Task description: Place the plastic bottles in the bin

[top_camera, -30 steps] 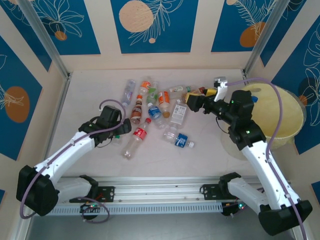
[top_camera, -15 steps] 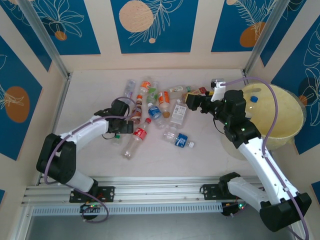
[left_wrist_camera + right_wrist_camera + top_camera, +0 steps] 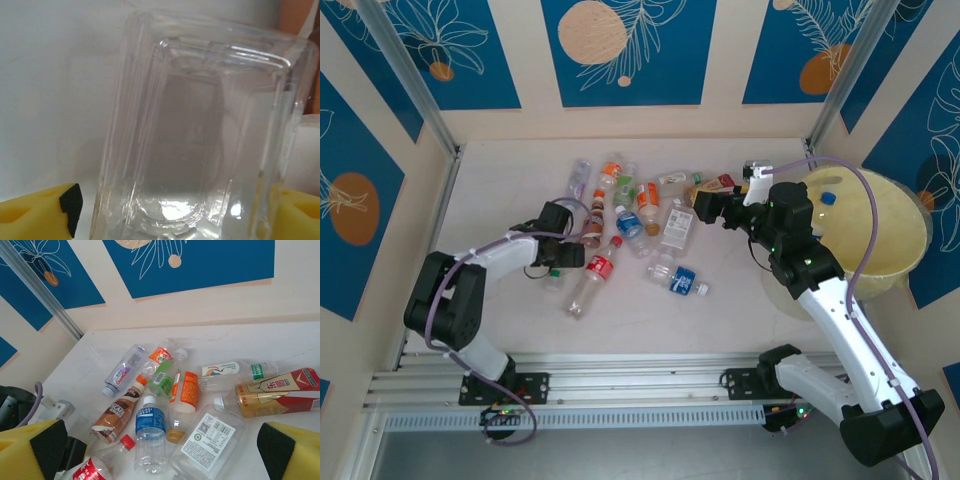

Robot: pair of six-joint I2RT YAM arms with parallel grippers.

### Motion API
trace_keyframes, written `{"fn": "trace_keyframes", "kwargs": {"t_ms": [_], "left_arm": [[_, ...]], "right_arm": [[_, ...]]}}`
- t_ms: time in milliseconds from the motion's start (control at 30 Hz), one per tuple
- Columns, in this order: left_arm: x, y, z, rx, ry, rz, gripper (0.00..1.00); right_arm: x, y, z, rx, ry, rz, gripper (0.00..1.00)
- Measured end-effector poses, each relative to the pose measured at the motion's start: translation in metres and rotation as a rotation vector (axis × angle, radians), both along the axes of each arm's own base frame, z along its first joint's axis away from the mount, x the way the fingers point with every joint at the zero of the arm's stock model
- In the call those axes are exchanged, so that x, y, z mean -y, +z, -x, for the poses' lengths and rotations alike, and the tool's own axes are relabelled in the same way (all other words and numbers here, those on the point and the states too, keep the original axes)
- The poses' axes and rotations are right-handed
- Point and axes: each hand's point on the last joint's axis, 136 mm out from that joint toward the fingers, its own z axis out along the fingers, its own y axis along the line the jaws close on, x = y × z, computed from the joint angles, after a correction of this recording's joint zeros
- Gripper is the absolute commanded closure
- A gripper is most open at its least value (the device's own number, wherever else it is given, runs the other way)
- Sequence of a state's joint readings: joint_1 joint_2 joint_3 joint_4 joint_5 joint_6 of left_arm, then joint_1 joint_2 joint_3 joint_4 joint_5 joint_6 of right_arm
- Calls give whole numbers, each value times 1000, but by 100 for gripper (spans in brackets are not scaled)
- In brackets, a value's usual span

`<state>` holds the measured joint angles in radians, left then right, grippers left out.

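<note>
left gripper: my left gripper (image 3: 570,252) sits low at the left edge of the pile. Its yellow fingers (image 3: 30,215) are spread wide on either side of a clear bottle (image 3: 200,125). A sliver of counter (image 3: 500,180) shows beside one finger, so I'd say it's straddling the bottle, not clamped on yet.
bottle vs gripper: it's dead ahead and right up close in the left wrist view. Its long axis runs straight away from the wrist, so my fingers face its two long side walls, which is the way I want to pinch it.
bottle feel: thin glossy see-through plastic with a squarish cross-section, stepped ribbed panels and no label showing. My guess is it flexes and crackles under a squeeze, and it may be slippery.
right gripper: my right gripper (image 3: 705,207) is fully spread with nothing in it. It hangs over the right end of the pile, and a red-and-gold bottle (image 3: 280,395) lies crosswise nearest to it.
rest of the pile: the plastic bottles (image 3: 640,215) lie on their sides mid-counter, pointing every which way. They're mostly clear, with paper or film labels.
bin: the bin (image 3: 890,225) is a big pale yellow tub at the far right. The right arm is just beside it, while my left has the whole pile in between.
</note>
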<state>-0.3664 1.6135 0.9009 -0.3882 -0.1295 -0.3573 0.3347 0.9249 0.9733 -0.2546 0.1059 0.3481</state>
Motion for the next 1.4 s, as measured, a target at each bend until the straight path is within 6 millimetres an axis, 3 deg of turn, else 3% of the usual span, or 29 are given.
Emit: {"fn": "trace_keyframes", "kwargs": {"t_ms": [133, 367, 467, 567, 700, 767, 933, 1033, 1233, 1400], "left_arm": [[1, -2, 0, 5, -21, -4, 37], [2, 2, -1, 33, -55, -5, 46], [1, 11, 1, 63, -63, 0, 58], [0, 30, 2, 124, -68, 11, 72], [7, 72, 2, 269, -82, 73, 100], [15, 99, 2, 356, -101, 134, 100], [52, 160, 11, 538, -199, 366, 100], [78, 181, 20, 588, -293, 457, 100], [130, 189, 46, 615, -539, 453, 100], [173, 196, 52, 665, -749, 364, 100]], "right_arm": [[0, 0, -1, 0, -5, -2, 1], [5, -3, -7, -14, -45, -10, 1], [6, -6, -11, -23, -65, -10, 1], [8, -7, -13, -23, -81, -18, 1], [10, -6, -16, -17, -105, -36, 0], [10, -7, -17, -16, -107, -43, 0], [5, -11, -17, -48, -97, -79, 1], [2, -16, -19, -81, -98, -113, 1], [-14, -30, -14, -202, -34, -173, 1], [-34, -30, -5, -305, 70, -207, 1]]}}
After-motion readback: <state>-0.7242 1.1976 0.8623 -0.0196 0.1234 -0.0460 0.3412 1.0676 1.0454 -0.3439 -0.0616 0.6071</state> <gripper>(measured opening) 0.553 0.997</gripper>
